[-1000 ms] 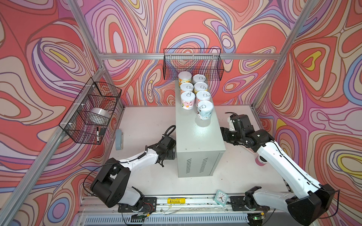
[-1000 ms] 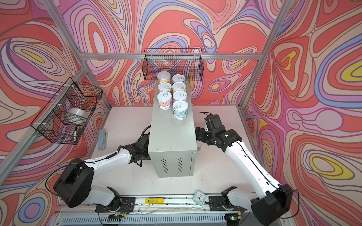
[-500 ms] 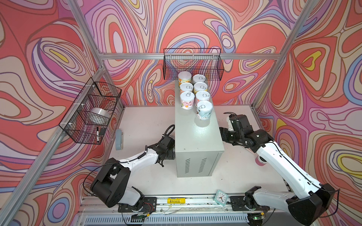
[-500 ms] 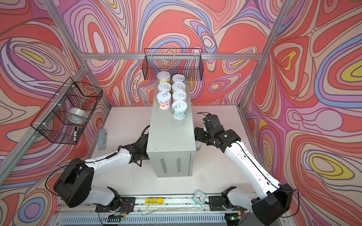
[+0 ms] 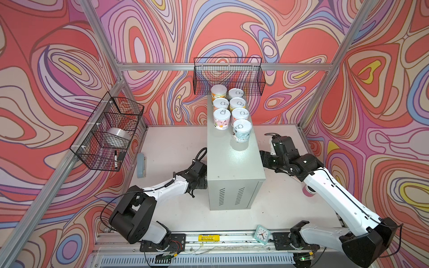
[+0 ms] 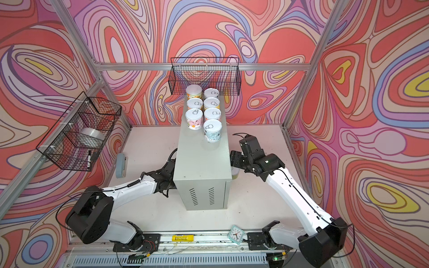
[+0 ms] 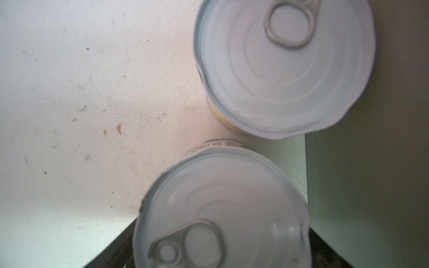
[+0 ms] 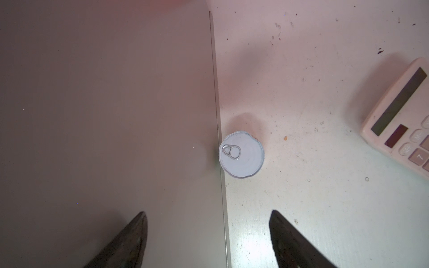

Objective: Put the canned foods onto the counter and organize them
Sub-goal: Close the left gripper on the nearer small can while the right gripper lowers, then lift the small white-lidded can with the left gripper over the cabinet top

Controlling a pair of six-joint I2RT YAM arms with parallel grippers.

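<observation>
Several canned foods [image 5: 232,109] [image 6: 204,109] stand in two rows at the far end of the counter [image 5: 234,167] [image 6: 202,167]. On the table against the counter's right side stands one can [image 8: 241,154] [image 6: 235,172]. My right gripper [image 8: 207,213] [image 5: 264,157] hangs open above it, both fingers beside the counter, below its top. Low at the counter's left side, my left gripper [image 5: 202,183] has a can [image 7: 220,208] between its fingers. The lid hides any contact. A second can [image 7: 285,65] stands just beyond it.
A calculator [image 8: 399,116] lies on the table to the right of the lone can. A pink cylinder [image 5: 307,191] stands under my right arm. Wire baskets hang on the back wall [image 5: 228,76] and left wall [image 5: 109,132]. A grey block [image 5: 141,162] and a clock [image 5: 262,234] are also here.
My right gripper has hardly moved, but its jaws have spread wider. My left arm has hardly moved.
</observation>
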